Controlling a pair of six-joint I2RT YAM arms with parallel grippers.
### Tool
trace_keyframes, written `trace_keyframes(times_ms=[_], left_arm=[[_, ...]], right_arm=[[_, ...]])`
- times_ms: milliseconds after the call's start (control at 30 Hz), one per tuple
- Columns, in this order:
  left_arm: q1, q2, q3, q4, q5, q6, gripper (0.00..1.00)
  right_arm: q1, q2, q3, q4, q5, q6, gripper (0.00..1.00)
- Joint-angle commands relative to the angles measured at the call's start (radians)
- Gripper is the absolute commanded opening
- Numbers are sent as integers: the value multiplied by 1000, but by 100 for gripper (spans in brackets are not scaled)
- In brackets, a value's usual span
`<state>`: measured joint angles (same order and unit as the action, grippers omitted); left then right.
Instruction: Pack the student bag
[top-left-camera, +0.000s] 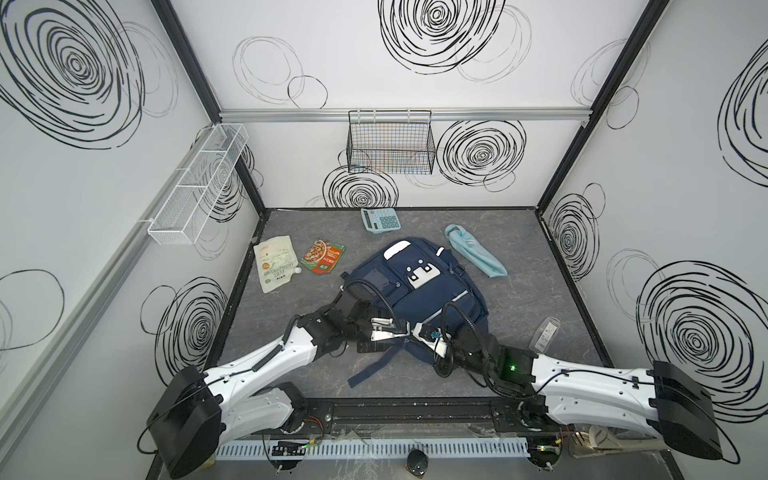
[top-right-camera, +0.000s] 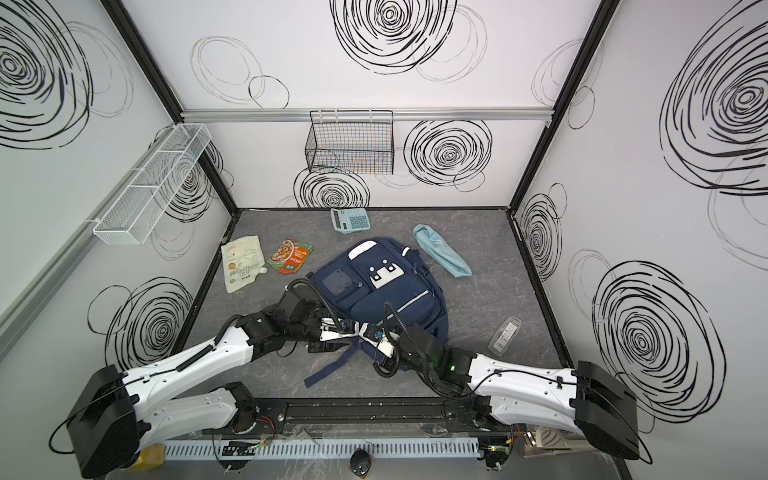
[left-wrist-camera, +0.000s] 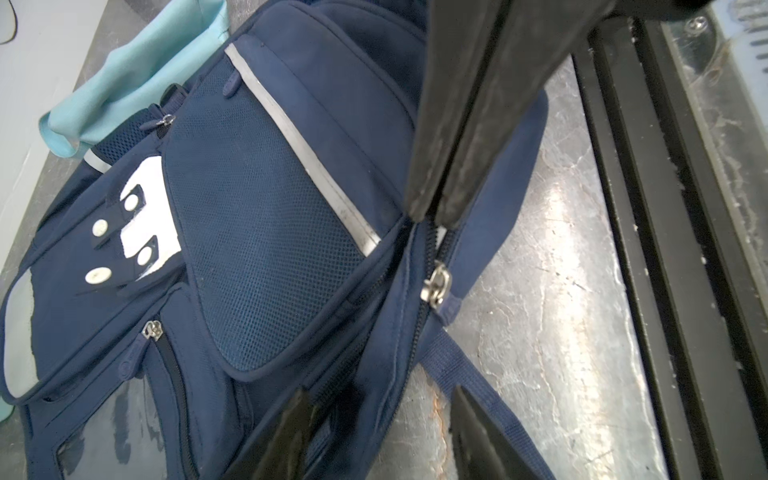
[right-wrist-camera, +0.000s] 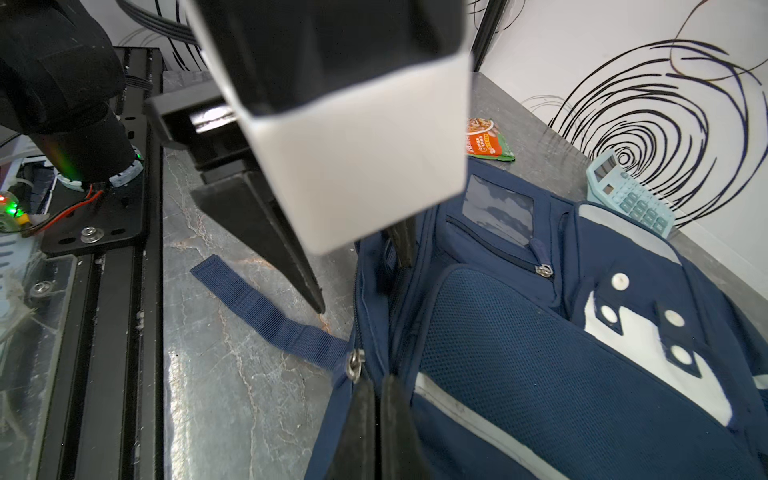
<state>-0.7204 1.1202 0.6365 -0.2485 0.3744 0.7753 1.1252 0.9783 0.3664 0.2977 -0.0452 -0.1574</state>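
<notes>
The student bag (top-left-camera: 419, 286) (top-right-camera: 386, 286), navy with a white face patch, lies flat in the middle of the table. Both grippers meet at its near edge. My right gripper (right-wrist-camera: 376, 382) (top-left-camera: 415, 336) is shut on the bag's fabric seam right beside a metal zip slider (right-wrist-camera: 355, 365) (left-wrist-camera: 435, 284). My left gripper (left-wrist-camera: 382, 419) (top-left-camera: 397, 332) stands open astride the same edge, one finger over the bag (left-wrist-camera: 257, 232) and the other finger over the table. A navy strap (right-wrist-camera: 266, 311) trails from the bag (right-wrist-camera: 540, 353) towards the front rail.
A teal calculator (top-left-camera: 380, 220) and a light blue folded umbrella (top-left-camera: 478, 253) lie behind the bag. A white pouch (top-left-camera: 276, 264) and an orange snack packet (top-left-camera: 323, 255) lie at the left. A clear case (top-left-camera: 545, 338) lies at the right. Wire baskets (top-left-camera: 390, 145) hang on the walls.
</notes>
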Motion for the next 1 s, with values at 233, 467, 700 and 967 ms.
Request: trace_keyframes(times_ms=[233, 467, 700, 967], left_arm=[[-22, 24, -37, 87, 5, 20, 38], [-36, 64, -46, 60, 10, 12, 38], [-37, 86, -15, 53, -12, 12, 0], [22, -34, 8, 195, 53, -210, 0]], right_arm=[[-8, -21, 11, 107, 1, -1, 0], [-12, -13, 11, 114, -7, -1, 0], [-15, -16, 15, 113, 3, 1, 0], [-15, -18, 75, 63, 86, 88, 54]])
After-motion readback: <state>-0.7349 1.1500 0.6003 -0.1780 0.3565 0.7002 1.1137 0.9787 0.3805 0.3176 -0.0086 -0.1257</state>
